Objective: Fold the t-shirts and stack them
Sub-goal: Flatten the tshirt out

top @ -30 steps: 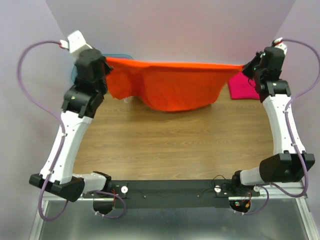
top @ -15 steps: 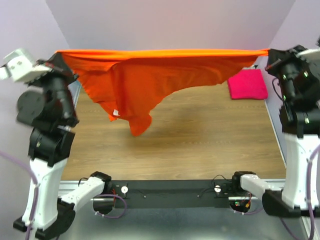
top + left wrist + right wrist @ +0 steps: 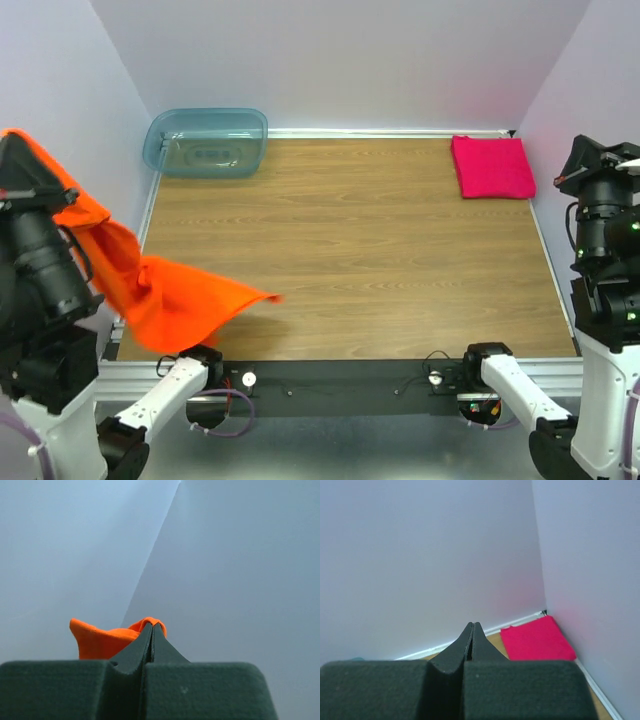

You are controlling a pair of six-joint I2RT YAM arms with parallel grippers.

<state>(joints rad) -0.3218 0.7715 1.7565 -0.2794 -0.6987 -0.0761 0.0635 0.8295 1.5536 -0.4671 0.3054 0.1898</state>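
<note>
Left pincer (image 3: 152,627) pinching orange t-shirt (image 3: 170,300), cloth hanging at desk (image 3: 350,250) left edge; right pincer (image 3: 471,627) pressed together, empty. Risk: single-point hold, shirt bunching or slipping off the edge.

orange t-shirt (image 3: 150,295): bright orange, unfolded and all bunched up, dangling in the air over the near-left corner of the table (image 3: 350,250), one bit pinched in the left gripper (image 3: 152,626)
pink t-shirt (image 3: 492,167): magenta, folded into a tidy square, lying flat in the far-right corner

Soft even light, slightly blurred orange t-shirt (image 3: 170,300)
</note>
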